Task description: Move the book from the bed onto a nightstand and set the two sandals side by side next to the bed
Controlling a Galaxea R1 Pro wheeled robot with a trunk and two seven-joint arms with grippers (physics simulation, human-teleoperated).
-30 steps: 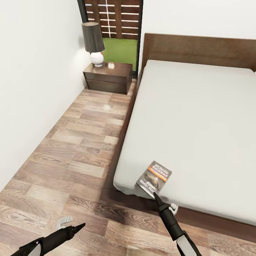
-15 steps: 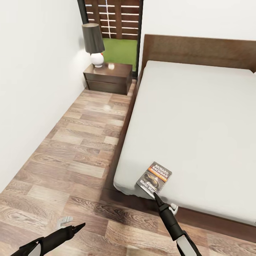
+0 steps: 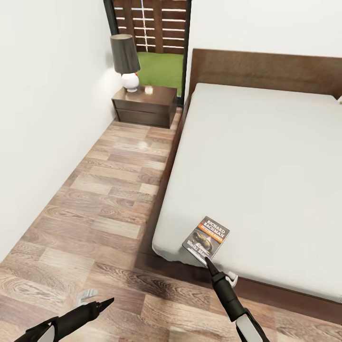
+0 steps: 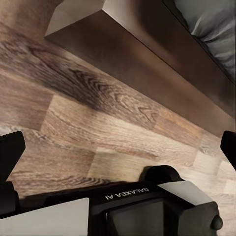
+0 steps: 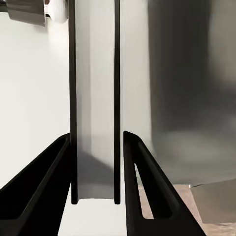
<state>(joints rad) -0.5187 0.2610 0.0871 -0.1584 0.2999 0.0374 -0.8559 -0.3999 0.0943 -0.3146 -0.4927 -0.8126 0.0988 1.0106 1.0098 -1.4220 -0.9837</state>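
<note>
— Where's the book (image 3: 206,237)?
— Flat on the near corner of the bed (image 3: 266,161), partly over the mattress edge.
— And the right gripper (image 3: 207,261)?
— Its two fingers (image 5: 142,187) sit on either side of the book's edge, clamped onto it.
— The left gripper (image 3: 107,302)?
— Low over the wood floor (image 3: 104,213), fingers spread apart, holding nothing.

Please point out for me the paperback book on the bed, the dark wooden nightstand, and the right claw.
Thin dark paperback book with orange band (image 3: 206,235), head view, middle of the cover.
Small dark brown wooden nightstand (image 3: 144,106), head view, front of its drawers.
Right claw (image 3: 206,260), head view, tips at the book's near edge.
</note>
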